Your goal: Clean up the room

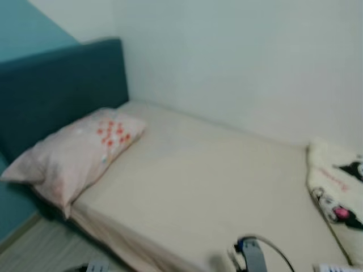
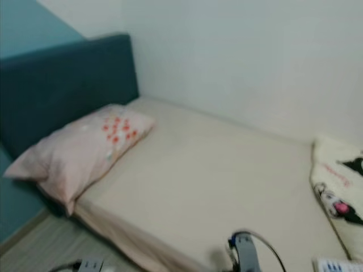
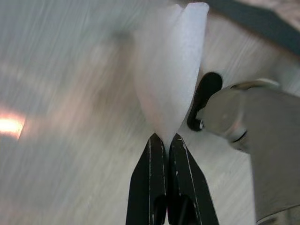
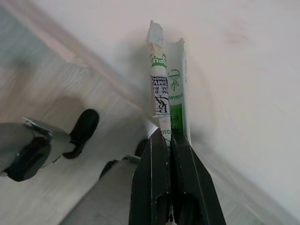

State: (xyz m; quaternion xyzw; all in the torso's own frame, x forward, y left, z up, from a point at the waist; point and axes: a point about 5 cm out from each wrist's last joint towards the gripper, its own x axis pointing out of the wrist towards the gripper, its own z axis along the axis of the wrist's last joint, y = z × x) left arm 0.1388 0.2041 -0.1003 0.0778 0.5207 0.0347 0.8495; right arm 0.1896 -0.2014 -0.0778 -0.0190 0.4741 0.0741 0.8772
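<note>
1. Through our head views we look down on a bed [image 1: 210, 187] with a cream sheet set in the corner of a white wall and a teal-and-white one, a pink pillow [image 1: 76, 153] with red flowers lying against the teal headboard [image 1: 62, 85]
2. At the right edge a cream blanket [image 1: 340, 192] printed with cartoon characters lies on the mattress, cut off by the frame
3. Our wrist views add what the head views lack: our left gripper [image 3: 166, 140] has its fingers pressed together on the corner of a white tissue [image 3: 171, 70], held over pale wood floor [image 3: 61, 117]
4. Our right gripper [image 4: 168, 136] has its fingers closed tight on a crumpled wrapper [image 4: 166, 89] with green and black print, beside the edge of the cream sheet
5. All views but the right wrist one are blurred; the wrapper's lettering can be read only in part, and the grey parts of our arms at the bottom of the head views are cut off
</note>
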